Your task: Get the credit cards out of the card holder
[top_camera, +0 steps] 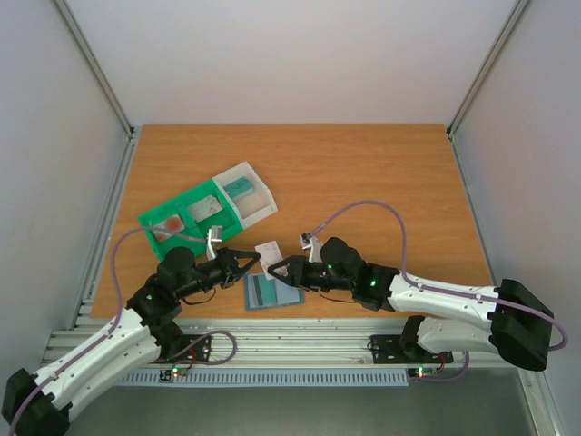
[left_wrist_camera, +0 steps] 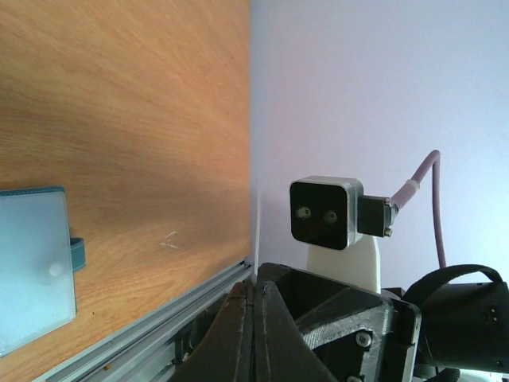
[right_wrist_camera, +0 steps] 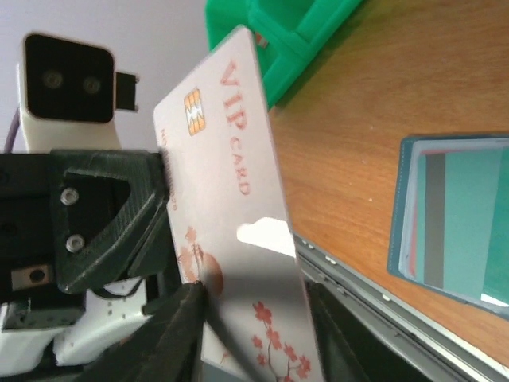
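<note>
Top view: we log wood tabletop point(top_camera: 363, 173), white walls point(top_camera: 290, 54), tray point(top_camera: 162, 221) toward left edge; left gripper point(top_camera: 256, 259) pinches card point(top_camera: 268, 248); right gripper point(top_camera: 270, 270) unclear.

The left gripper point(top_camera: 255, 260) and right gripper point(top_camera: 271, 270) are showing black plastic — white arm shells point(top_camera: 445, 301) are carrying lilac cables point(top_camera: 363, 206).
</note>
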### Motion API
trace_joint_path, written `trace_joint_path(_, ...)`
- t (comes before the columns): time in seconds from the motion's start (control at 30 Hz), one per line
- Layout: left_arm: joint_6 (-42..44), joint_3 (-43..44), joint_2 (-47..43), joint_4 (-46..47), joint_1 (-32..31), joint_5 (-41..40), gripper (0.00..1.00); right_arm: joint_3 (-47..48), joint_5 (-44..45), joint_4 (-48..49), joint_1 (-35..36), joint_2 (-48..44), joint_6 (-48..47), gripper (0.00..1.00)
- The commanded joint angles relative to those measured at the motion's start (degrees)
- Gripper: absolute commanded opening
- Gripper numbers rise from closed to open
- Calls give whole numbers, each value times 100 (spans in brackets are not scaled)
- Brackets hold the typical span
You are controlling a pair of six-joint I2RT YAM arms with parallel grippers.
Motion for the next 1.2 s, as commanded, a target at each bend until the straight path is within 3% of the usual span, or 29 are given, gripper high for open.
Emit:
trace_joint_path(0.0, -93, -61, 1, 544, 17, 111, 0, -193, 51, 375, -29, -262, 2, 28)
trace_joint_path(0.13, 36, -50, 86, 637, 22, 282, 0, -256, 81, 247, -55, -504, -238, 10)
trace_joint_path(0.27, 185, -165, -18, 845, 21, 472, 1, -325, -180, 142, -55, -720, -636, 2)
trace_joint_path(0.47, 586, -146, -489, 421, 20, 804, 29, -394, -694, -339, -55, -1371, -1206, 1)
trace_joint_path(0.67, 1503, 291, -781, -749, 19, 1586, 45, -176, -1077, -1876, -55, -2267, -2036, 1)
trace_joint_path(0.8, 2050, 661, -659, -1339, 16, 2297, 54, 241, -1656, -2791, -55, -2343, -2762, 1)
trace_joint_path(0.93, 2255, 845, -535, -1367, 15, 3058, 56, 445, -2218, -3107, -55, -2312, -3115, 1)
trace_joint_path(1.07, 2491, 967, -536, -1777, 16, 3289, 55, 537, -2634, -2973, -55, -2157, -3082, 1)
trace_joint_path(1.17, 2600, 911, -460, -1766, 16, 3463, 46, 550, -2774, -2790, -55, -1978, -3002, 1)
